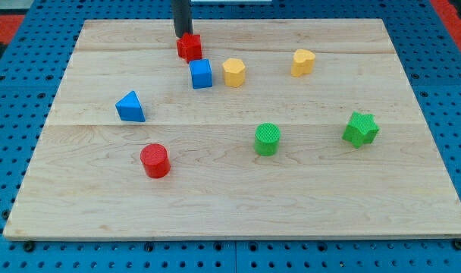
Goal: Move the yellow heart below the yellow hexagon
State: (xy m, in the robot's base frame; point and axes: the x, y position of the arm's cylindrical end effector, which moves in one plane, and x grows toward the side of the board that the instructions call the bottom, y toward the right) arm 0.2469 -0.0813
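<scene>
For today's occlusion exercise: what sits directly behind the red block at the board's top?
Behind the red block, toward the view's top, stands my dark rod, my tip at the block's rear edge. The block hides whether they touch. Beyond is wooden board.

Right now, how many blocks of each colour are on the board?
Red: 2, a small block touching my tip and a cylinder
Blue: 2, a cube and a triangle
Yellow: 2, a hexagon and a heart
Green: 2, a cylinder and a star
Total: 8
</scene>
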